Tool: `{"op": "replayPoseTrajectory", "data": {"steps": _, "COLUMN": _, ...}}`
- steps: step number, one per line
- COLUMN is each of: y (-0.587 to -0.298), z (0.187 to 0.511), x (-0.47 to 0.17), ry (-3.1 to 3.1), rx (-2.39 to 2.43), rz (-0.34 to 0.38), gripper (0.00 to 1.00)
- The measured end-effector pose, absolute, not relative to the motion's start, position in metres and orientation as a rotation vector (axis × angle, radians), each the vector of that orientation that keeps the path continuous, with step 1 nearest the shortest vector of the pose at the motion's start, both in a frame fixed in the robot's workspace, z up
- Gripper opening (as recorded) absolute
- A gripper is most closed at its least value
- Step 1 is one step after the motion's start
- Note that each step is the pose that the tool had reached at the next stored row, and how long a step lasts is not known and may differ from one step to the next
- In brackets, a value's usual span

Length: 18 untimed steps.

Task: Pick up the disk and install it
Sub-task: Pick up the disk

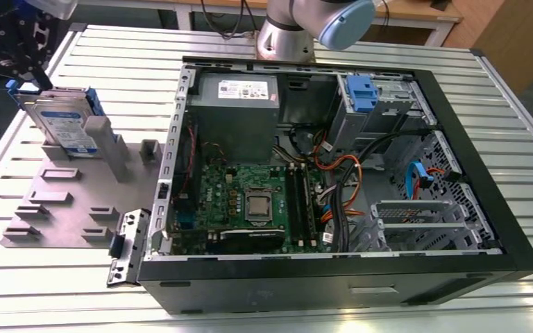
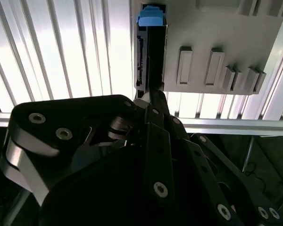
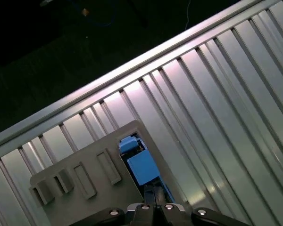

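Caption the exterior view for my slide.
Gripper at the disk, upright in a grey fixture beside the open computer case.

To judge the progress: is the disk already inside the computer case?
No, in the exterior view the disk stands on edge in the grey holder plate, outside the open computer case.

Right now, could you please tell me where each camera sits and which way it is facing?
Exterior view: off the arm, raised, looking down on the open computer case and the disk standing in the fixture plate; the arm and gripper show.
Second wrist view: on the arm, looking along the gripper's black linkage at the disk's edge.
First wrist view: on the arm, looking down at the slatted table; a little gripper shows.
All three share the disk and fixture plate.
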<state>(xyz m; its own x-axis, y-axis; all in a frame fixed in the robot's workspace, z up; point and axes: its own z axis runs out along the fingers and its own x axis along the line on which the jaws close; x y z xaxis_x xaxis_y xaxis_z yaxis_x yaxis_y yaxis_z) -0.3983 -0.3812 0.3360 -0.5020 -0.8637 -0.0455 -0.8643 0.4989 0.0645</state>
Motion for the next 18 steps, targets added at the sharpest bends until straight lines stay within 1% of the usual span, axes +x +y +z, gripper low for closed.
{"op": "replayPoseTrajectory", "data": {"steps": 11, "y": -0.3812, "z": 0.3354, "x": -0.3982, "ry": 2.596, "rx": -1.757, "rz": 0.132, "gripper": 0.11}}
{"op": "replayPoseTrajectory", "data": {"steps": 18, "y": -0.3812, "z": 0.3353, "x": -0.398, "ry": 2.532, "rx": -1.829, "rz": 0.16, "gripper": 0.11}}
